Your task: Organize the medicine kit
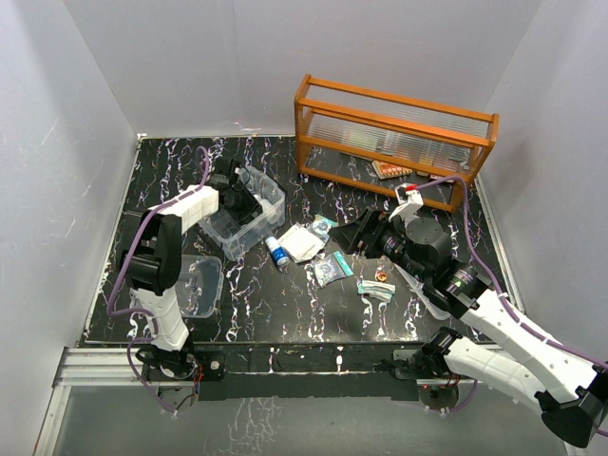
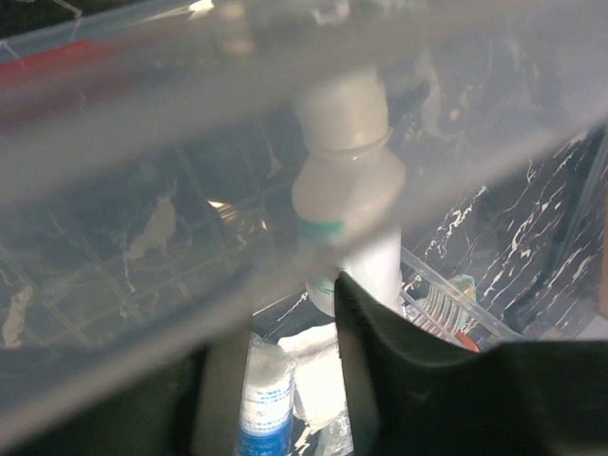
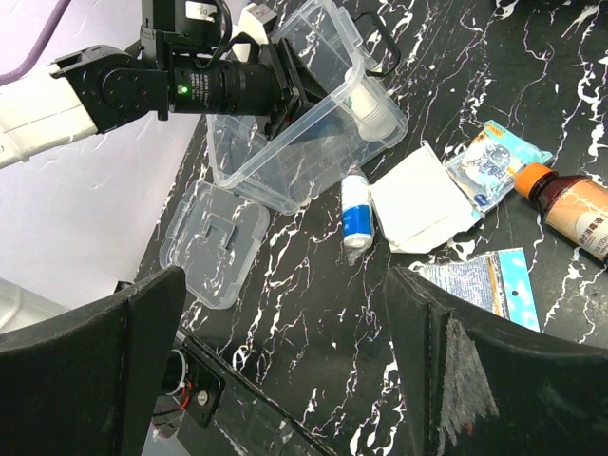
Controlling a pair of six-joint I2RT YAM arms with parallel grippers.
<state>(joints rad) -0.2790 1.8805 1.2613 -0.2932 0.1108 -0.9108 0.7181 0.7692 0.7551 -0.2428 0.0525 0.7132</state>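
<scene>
Inside the clear plastic medicine kit (image 3: 275, 180), left hand (image 1: 249, 211) faces a white bottle (image 2: 347, 180), grip unclear; right hand (image 3: 287, 285) released.

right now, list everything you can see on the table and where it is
table: one, black marbled, underneath everything
medicine kit: one, clear, back left, lid off
lid: one, clear, flat, near left
white bottle: one, white, inside the medicine kit
small bottle: one, white and blue, lying right of the kit
white packet: one, white, centre
sachets: two, blue print, beside the white packet
brown bottle: one, brown, orange cap, standing right of centre
rack: one, orange wood, back right
blister pack: one, reddish, in the rack
left gripper: one, black, inside the kit
right gripper: one, black, open, centre
</scene>
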